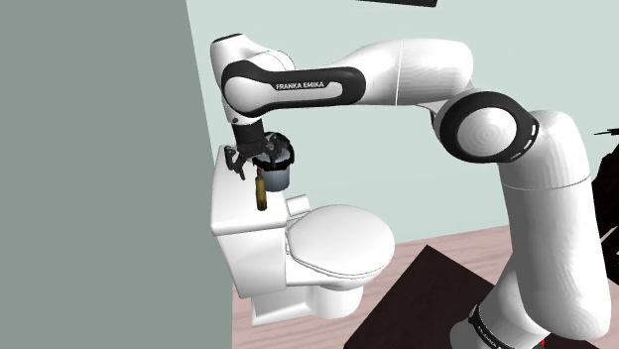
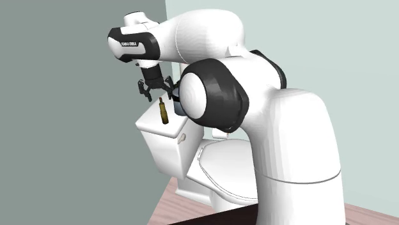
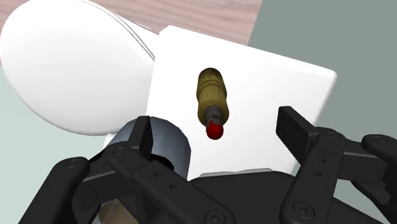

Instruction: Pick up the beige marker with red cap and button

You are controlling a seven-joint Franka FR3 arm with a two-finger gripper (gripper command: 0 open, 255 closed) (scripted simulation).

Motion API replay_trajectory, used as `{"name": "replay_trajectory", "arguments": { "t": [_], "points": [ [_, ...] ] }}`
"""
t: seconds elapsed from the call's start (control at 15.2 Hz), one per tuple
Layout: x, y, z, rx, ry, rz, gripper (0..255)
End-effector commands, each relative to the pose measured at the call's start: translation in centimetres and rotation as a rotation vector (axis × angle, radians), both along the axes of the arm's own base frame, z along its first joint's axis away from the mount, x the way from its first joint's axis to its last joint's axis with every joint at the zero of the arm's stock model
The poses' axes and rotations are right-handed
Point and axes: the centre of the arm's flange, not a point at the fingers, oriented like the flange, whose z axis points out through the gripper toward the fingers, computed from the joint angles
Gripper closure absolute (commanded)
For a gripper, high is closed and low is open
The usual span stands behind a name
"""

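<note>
While the big white robot arm with dark joints (image 1: 417,79) stretches across from its stand, its all-black two-finger pincer (image 1: 253,159) hangs pointing straight down. Its fingers (image 3: 294,126) are spread wide and clasp nothing.

A flat grey-green wall (image 1: 99,169) stands behind the pincer. Below it is a plain white toilet (image 1: 298,288). The toilet's oval closed seat lid (image 1: 337,240) lies lower than the pincer and off to one side, away from that wall. The boxy white cistern (image 1: 236,220) sits directly under the pincer, its flat top (image 3: 267,83) facing up at the fingers.

A dark grey round cup (image 1: 277,171) stands on that top just beside one finger, so close in the wrist view that I cannot tell whether they touch.

The olive-beige cylindrical marker (image 3: 211,95) is the smallest thing here. It stands upright on the cistern top, directly beneath the gap between the open fingers. Its narrow neck and red cap (image 3: 215,132) point up at the pincer, and there is clear space between the marker and both fingers. From the side, its tip comes about level with the fingertips.
</note>
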Motion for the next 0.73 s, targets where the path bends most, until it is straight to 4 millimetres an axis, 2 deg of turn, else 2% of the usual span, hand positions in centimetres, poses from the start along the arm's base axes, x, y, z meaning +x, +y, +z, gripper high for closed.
{"name": "replay_trajectory", "arguments": {
  "t": [0.0, 0.07, 0.66],
  "points": [
    [-0.03, 0.09, -0.42, 0.000, 0.000, 0.000, 0],
    [-0.05, 0.08, -0.43, 0.000, 0.000, 0.000, 255],
    [-0.03, 0.09, -0.42, 0.000, 0.000, 0.000, 255]
  ]
}}
